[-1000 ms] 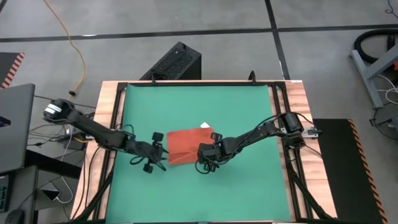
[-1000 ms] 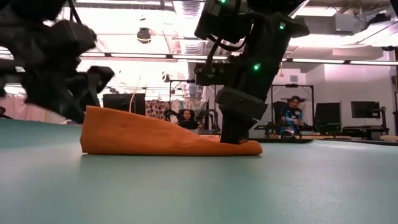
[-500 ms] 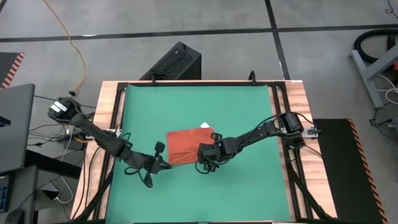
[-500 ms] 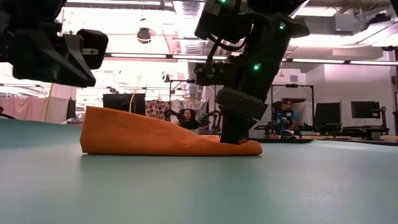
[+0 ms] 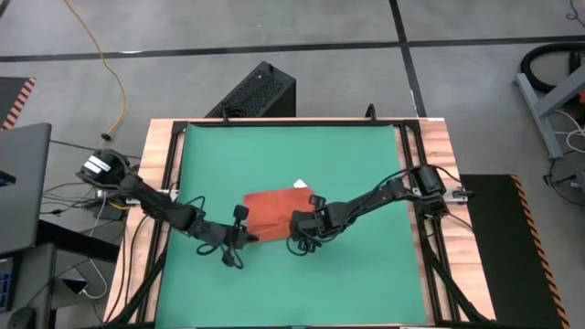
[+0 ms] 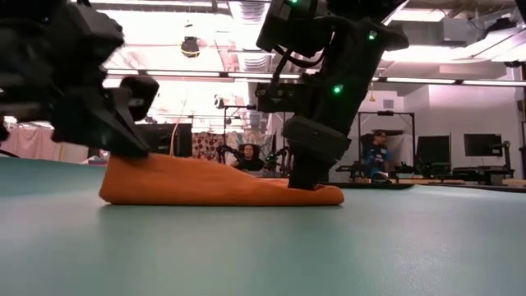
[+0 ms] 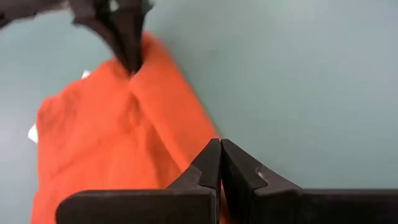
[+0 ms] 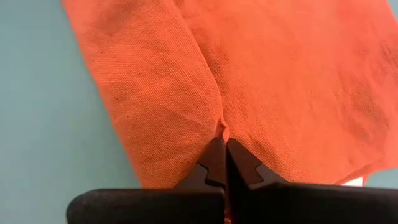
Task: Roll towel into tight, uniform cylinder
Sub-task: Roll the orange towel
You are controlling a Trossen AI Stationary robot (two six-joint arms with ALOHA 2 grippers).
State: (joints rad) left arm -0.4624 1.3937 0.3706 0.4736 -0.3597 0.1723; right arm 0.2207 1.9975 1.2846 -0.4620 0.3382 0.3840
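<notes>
The orange-red towel (image 5: 272,208) lies folded in the middle of the green table (image 5: 292,146), its small white tag (image 5: 302,185) at the far edge. My left gripper (image 5: 249,236) is shut at the towel's near left corner. My right gripper (image 5: 295,235) is shut on the towel near its near edge, farther right. In the low view the towel (image 6: 214,182) rises toward the left gripper (image 6: 136,148) and lies flat by the right gripper (image 6: 302,182). My left gripper has its shut fingers (image 7: 211,163) on the towel's near left corner (image 7: 198,148), slanting down from the table's left. The fingers hide whether cloth lies between them. In the low view that corner (image 6: 123,160) stands raised while the rest stays on the table. My right gripper pinches a small fold of the towel's top surface (image 8: 222,129) between its fingertips, close to the near edge. A crease runs away from the tips. The fingers come from above, slanting from the table's right. The towel stays on the table there.
A wooden frame (image 5: 416,164) borders the green table. A black box (image 5: 256,91) stands beyond the far edge and a laptop (image 5: 18,183) beyond the left. People (image 6: 378,152) sit in the room behind. Green surface lies bare near and far of the towel.
My left gripper has moved toward the table's right and near edge onto the towel's near left corner, and has shut there. In the low view the towel's raised left end has sunk a little and shifted leftward.
</notes>
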